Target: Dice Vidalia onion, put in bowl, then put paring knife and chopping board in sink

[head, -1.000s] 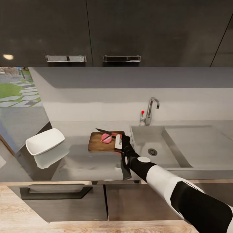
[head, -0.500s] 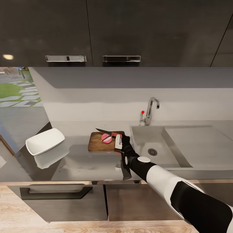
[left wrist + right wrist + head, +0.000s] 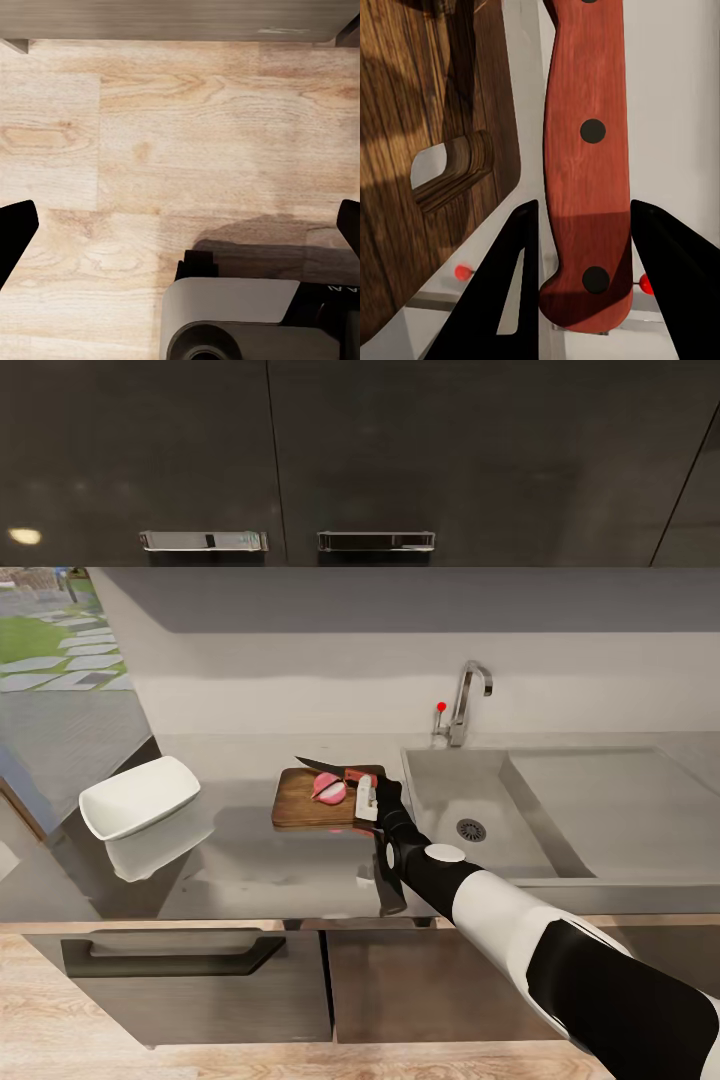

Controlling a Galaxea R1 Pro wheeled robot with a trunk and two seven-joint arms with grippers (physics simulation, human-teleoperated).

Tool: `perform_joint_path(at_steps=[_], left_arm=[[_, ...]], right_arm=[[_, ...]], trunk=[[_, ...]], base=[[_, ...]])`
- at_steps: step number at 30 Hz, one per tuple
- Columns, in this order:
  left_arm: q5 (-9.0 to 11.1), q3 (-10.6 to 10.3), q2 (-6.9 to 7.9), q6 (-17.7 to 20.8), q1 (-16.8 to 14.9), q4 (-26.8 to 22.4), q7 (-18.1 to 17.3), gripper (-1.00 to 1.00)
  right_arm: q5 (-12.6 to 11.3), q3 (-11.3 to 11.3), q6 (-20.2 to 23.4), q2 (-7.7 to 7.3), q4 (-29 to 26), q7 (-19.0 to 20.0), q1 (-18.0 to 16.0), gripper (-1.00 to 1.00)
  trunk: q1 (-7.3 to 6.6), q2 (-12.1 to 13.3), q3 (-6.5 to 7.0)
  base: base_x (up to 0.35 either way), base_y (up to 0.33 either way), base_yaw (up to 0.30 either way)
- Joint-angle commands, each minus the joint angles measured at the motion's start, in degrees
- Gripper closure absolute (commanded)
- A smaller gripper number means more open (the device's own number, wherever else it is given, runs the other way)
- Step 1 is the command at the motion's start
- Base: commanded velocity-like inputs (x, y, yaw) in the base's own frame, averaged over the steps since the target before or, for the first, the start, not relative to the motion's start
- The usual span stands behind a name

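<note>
At frame centre, your right tool [image 3: 366,792] clamps the red-orange-handled paring knife [image 3: 587,161] above the brown wooden chopping board [image 3: 300,803]; your left tool [image 3: 180,225] gapes wide.

The right pincer [image 3: 585,247] has its two dark fingers [image 3: 514,255] on either side of the paring knife [image 3: 589,150], whose red-brown handle carries three dark rivets. Just beside it lies the chopping board [image 3: 405,135], its handle hole toward the knife's butt end.

Dark wall cabinets [image 3: 360,460] above pale wood floor [image 3: 180,150].
</note>
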Motion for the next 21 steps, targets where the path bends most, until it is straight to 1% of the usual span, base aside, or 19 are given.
perform_joint_path(at_steps=[1, 21], left_arm=[[0.3, -0.2, -0.01, -0.4, -0.1, 0.3, 0.0, -1.00], [0.3, -0.2, -0.01, -0.4, -0.1, 0.3, 0.0, -1.00]], right_arm=[[-0.5, 1.0, 0.3, 0.00, 0.1, 2.6, 0.0, 1.00], [-0.5, 1.0, 0.3, 0.00, 0.1, 2.5, 0.0, 1.00]], trunk=[[0.01, 0.0, -0.08], [0.01, 0.0, -0.08]], base=[[0.000, 0.000, 0.000], [0.000, 0.000, 0.000]])
